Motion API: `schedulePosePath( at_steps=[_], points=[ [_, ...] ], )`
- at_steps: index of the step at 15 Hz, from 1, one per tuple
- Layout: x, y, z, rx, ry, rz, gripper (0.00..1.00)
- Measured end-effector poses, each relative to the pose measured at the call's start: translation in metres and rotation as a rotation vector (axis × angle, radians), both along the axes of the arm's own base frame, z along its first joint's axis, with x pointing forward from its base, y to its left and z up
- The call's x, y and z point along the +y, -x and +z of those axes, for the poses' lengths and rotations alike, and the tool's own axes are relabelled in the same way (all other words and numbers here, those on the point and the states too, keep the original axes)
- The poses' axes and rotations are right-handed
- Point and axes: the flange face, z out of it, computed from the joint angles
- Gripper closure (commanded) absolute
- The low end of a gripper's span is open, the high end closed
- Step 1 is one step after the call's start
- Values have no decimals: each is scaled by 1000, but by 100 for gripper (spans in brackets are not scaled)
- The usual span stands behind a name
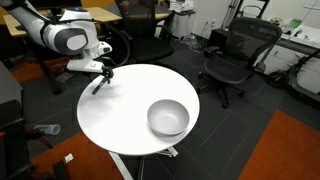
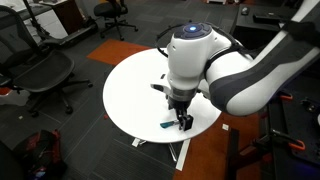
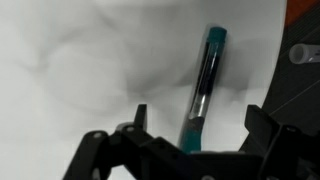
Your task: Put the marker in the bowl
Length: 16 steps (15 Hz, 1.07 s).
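The marker (image 3: 203, 85) is a slim teal stick with a dark middle, lying on the white round table (image 1: 130, 115). In the wrist view it runs between my gripper's two fingers (image 3: 195, 125), which are open on either side of it. In an exterior view the marker (image 2: 167, 125) shows as a small teal bit beside the gripper (image 2: 183, 122) near the table's edge. In an exterior view the gripper (image 1: 100, 82) is low over the table's far left part. The bowl (image 1: 168, 117) is light grey-white, upright and empty, on the table's right side, well apart from the gripper.
Black office chairs (image 1: 237, 55) stand around the table, one also in an exterior view (image 2: 40, 75). Desks line the back. An orange carpet patch (image 1: 290, 150) lies on the floor. The table edge (image 2: 195, 135) is close to the gripper.
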Motion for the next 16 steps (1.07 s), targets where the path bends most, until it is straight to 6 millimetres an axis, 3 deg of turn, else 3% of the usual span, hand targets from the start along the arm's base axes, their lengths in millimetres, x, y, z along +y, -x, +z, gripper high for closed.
schedulePosePath(
  at_steps=[3,4,5,14,15,16],
  points=[
    [0,-1,-5,4,-1,-1,0],
    [0,-2,-6,6,-1,-1,25],
    [0,-2,-7,8,-1,-2,26],
    [-3,-5,-15,15,-2,-10,95],
    [-3,-6,-14,14,-2,-11,100],
    [-3,-6,-14,13,-2,-11,97]
  ],
)
